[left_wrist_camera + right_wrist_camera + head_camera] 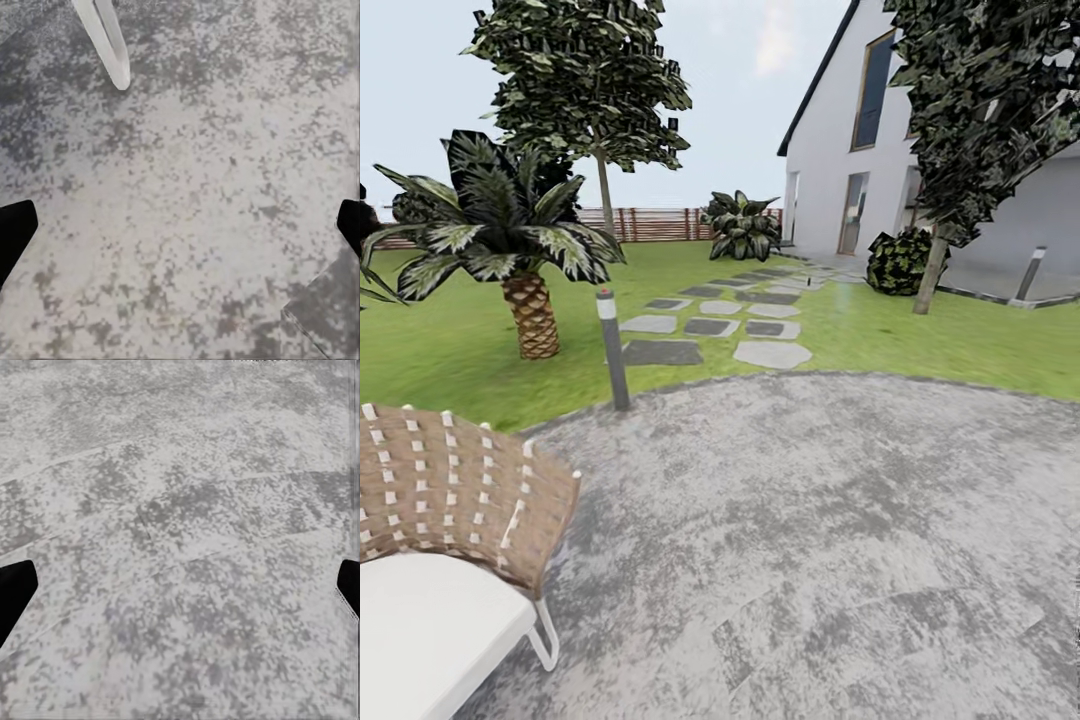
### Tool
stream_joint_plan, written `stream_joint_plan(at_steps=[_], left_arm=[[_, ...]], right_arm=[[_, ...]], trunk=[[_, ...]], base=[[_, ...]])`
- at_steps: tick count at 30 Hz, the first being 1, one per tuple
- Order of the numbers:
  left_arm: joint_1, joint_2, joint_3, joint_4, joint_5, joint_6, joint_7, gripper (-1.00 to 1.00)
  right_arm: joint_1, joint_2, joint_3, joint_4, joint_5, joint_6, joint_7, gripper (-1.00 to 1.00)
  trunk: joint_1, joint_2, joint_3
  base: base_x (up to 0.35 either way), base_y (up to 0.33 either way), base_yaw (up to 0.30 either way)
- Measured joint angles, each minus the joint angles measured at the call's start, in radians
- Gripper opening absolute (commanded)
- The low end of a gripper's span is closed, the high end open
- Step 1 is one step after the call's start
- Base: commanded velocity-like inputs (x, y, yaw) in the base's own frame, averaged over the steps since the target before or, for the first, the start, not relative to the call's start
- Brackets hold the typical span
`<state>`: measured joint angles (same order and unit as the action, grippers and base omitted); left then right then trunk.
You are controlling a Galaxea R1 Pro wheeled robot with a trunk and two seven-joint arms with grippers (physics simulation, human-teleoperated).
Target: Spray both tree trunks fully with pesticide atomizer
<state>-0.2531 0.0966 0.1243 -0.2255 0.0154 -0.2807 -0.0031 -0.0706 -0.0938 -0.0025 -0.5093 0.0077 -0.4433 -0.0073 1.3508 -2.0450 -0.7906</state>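
paving (810,540), both grippers (180,225) (180,585) spread apart, empty | atomizer nowhere I can see; trees (605,190) (932,270) far off on lawn | risk: clipping chair (450,500) or bollard (613,350) driving out

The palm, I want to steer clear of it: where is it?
Head view, left side: the palm stands on the lawn, left of the short post.
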Motion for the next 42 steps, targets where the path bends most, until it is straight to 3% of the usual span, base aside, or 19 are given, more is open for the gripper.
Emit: stream_joint_plan(at_steps=[31, 42], left_arm=[[0.0, 0.0, 0.0, 0.0, 0.0, 0.0, 0.0, 1.0], [0.0, 0.0, -0.001, 0.0, 0.001, 0.0, 0.0, 1.0]], right_arm=[[0.0, 0.0, -0.001, 0.002, 0.0, 0.0, -0.001, 1.0], [0.0, 0.0, 0.003, 0.002, 0.001, 0.0, 0.001, 1.0]], trunk=[[0.0, 0.0, 0.011], [0.0, 0.0, 0.011]], base=[[0.338, 0.0, -0.254], [0.338, 0.0, -0.03]])
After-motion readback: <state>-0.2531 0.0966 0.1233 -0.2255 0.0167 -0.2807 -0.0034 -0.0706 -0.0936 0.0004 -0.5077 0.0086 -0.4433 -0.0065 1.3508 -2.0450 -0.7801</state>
